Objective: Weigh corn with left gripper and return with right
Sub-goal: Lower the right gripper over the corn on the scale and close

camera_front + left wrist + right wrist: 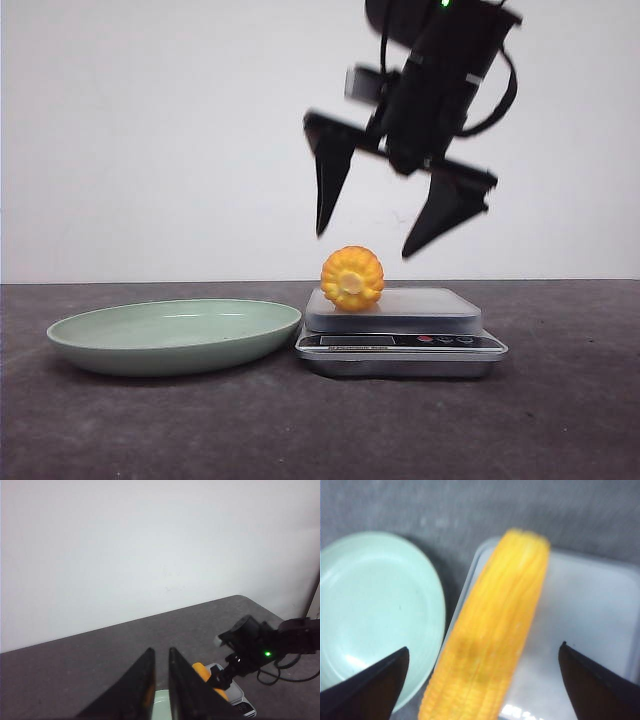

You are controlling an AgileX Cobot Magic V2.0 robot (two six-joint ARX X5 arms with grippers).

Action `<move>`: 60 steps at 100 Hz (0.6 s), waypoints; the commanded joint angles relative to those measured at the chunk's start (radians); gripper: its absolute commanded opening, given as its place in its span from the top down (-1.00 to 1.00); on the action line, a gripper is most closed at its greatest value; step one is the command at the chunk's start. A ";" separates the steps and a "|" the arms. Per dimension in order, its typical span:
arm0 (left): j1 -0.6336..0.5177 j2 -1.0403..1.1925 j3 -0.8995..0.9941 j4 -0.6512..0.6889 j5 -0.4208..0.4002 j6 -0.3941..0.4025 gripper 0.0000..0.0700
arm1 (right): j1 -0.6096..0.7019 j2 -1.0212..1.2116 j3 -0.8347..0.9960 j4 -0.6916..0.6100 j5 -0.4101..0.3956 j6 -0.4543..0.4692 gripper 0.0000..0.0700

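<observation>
Open air between the right hand (372, 240), fingers spread wide, and the corn (352, 277) on the scale (400, 342); a straight drop is unblocked. Green plate (175, 335) sits just beside the scale's left edge, crowding that side. Right of the scale, bare counter (570, 400).

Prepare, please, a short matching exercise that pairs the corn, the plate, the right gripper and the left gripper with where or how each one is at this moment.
Column 1
1. corn
2. green plate
3. right gripper
4. left gripper

Column 2
A. empty, on the table beside the kitchen scale
B. open, above the corn
C. fingers nearly together, holding nothing, away from the scale
D. lying on the scale platform, near the edge closest to the plate

Pairs: 1-D, 2-A, 3-B, 4-C
</observation>
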 commanded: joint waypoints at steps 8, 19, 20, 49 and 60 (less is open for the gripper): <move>-0.007 0.004 0.021 -0.056 -0.006 -0.002 1.00 | 0.017 0.042 0.020 -0.002 0.007 0.040 -0.72; -0.007 0.004 0.021 -0.056 -0.006 -0.002 1.00 | 0.017 0.055 0.020 -0.014 0.008 0.064 -0.15; -0.007 0.004 0.021 -0.056 -0.006 -0.002 1.00 | 0.017 0.056 0.020 -0.016 0.007 0.064 -0.07; -0.007 0.004 0.021 -0.056 -0.005 -0.002 1.00 | 0.011 0.061 0.020 -0.075 0.004 0.058 1.00; -0.007 0.004 0.021 -0.056 -0.005 -0.002 1.00 | 0.011 0.060 0.020 -0.060 0.014 0.056 1.00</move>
